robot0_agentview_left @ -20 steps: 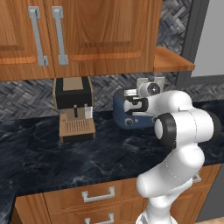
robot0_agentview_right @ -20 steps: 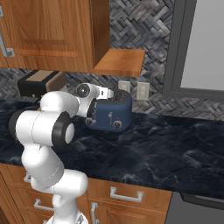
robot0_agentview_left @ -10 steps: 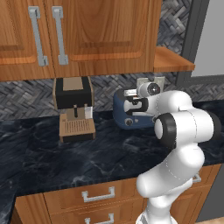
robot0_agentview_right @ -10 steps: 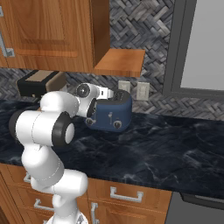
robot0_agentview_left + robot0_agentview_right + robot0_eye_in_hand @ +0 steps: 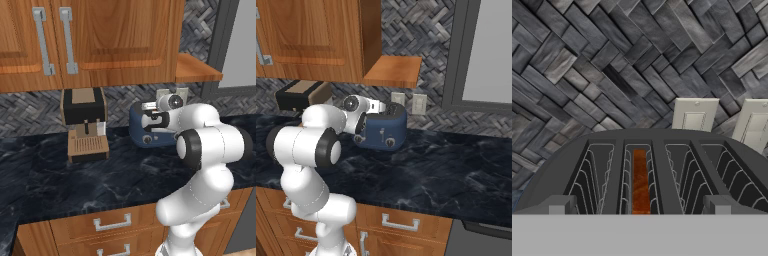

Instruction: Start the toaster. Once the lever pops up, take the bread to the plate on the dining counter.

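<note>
Right now the gripper point(image 5: 150, 118) sits over the top of the toaster point(image 5: 150, 131) in the left base view, its dark hand hanging just over the blue body; its fingers stand fully apart and hold nothing. From the right base view the gripper point(image 5: 362, 125) lies over the toaster's point(image 5: 383, 130) top, near its middle, with the knob on the toaster's front off to the gripper's right and lower down. Looking along the hand, the toaster point(image 5: 642, 170) lies directly below and ahead of the fingers, its top slots running away from them; in the second slot from the left a strip glows orange-brown, which may be the bread point(image 5: 640, 182) or a hot element, and the frame is too close to say which. Beyond the toaster, past the gripper's reach line, two pale wall switches point(image 5: 693, 114) sit on the grey woven backsplash point(image 5: 587, 65). Off to the gripper's left in the left base view a black-and-tan coffee machine point(image 5: 84, 122) stands on the dark marble counter point(image 5: 90, 180), well apart from the hand. Above the gripper hang wooden cabinets point(image 5: 100, 35) and a small wooden shelf point(image 5: 197, 70).
</note>
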Tool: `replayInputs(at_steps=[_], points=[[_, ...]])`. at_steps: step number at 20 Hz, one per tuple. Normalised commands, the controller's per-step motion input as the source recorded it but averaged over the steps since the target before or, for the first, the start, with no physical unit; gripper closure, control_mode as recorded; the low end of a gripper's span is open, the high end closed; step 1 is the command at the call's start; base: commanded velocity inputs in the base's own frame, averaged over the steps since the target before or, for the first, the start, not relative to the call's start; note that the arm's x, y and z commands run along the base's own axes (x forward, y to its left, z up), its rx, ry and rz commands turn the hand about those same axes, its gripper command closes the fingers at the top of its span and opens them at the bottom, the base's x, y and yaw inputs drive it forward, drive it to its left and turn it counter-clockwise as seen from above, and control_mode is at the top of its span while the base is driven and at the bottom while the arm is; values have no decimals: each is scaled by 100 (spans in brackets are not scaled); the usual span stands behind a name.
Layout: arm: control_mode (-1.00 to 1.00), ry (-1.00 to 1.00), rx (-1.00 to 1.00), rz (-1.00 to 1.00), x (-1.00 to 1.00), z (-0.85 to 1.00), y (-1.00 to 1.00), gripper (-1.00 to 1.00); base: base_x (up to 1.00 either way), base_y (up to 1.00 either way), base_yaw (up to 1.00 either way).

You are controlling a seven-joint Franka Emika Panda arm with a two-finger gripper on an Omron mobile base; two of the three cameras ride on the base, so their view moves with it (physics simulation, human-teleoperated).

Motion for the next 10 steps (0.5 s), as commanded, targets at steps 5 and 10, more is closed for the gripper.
replayInputs(at_steps=[5, 10], points=[[-100, 0, 0, 0, 0, 0, 0, -100, 0, 0, 0], [-100, 0, 0, 0, 0, 0, 0, -100, 0, 0, 0]])
